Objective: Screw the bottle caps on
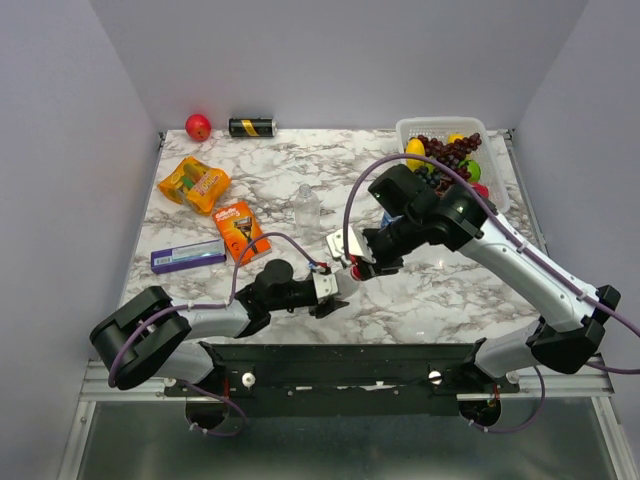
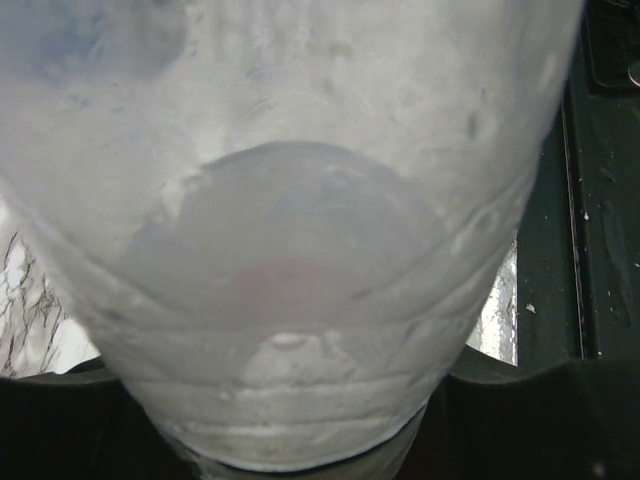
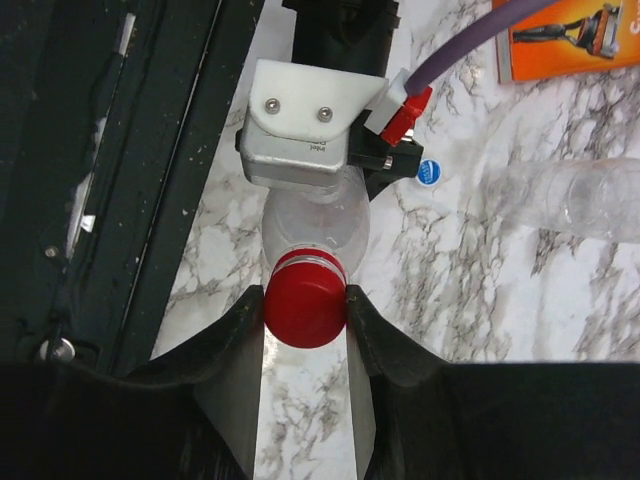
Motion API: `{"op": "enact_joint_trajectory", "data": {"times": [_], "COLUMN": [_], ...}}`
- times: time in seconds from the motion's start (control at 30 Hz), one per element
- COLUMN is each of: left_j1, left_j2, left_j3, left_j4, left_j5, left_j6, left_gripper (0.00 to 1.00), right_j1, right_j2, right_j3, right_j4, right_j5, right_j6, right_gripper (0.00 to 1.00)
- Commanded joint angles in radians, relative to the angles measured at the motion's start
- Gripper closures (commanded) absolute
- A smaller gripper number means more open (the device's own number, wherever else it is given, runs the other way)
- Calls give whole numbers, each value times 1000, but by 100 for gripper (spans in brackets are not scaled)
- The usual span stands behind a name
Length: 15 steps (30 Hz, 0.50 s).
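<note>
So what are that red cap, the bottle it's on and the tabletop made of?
The red cap looks like opaque plastic, smooth with a soft sheen. The bottle seems thin plastic; its wall is see-through. The tabletop has white, grey-veined marbling; stone or printed laminate, I cannot tell.

"What is at the back of the table point(image 1: 440, 290)?"

"The can point(image 1: 251, 127) at eleven o'clock, the ball point(image 1: 198, 126) just left of it. The basket point(image 1: 428, 122) at two o'clock has fruit point(image 1: 450, 150) in it."

"And on the left?"

"The fat pack point(image 1: 193, 185) at ten o'clock, the long box point(image 1: 188, 256) at nine, the flat pack point(image 1: 242, 230) right of both."

"The bottles?"

"The standing bottle point(image 1: 307, 205) is near the middle. The near bottle point(image 3: 315, 225) is at six o'clock, the cap point(image 3: 305, 300) on its neck."
</note>
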Motion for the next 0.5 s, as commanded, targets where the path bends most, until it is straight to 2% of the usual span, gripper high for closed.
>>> {"op": "enact_joint_trajectory", "data": {"times": [0.0, 0.47], "left_j1": [-2, -14], "left_j2": [-66, -94], "left_j3": [18, 43], "left_j4": [289, 292], "left_j5": [-92, -265], "left_j6": [-84, -48], "left_gripper": [100, 100], "right_j1": [18, -26], "right_j2": [79, 159], "right_j3": [-26, -12], "right_j4": [-42, -2], "right_j5": [21, 87], "right_j6": [230, 585], "right_gripper": [62, 64]}}
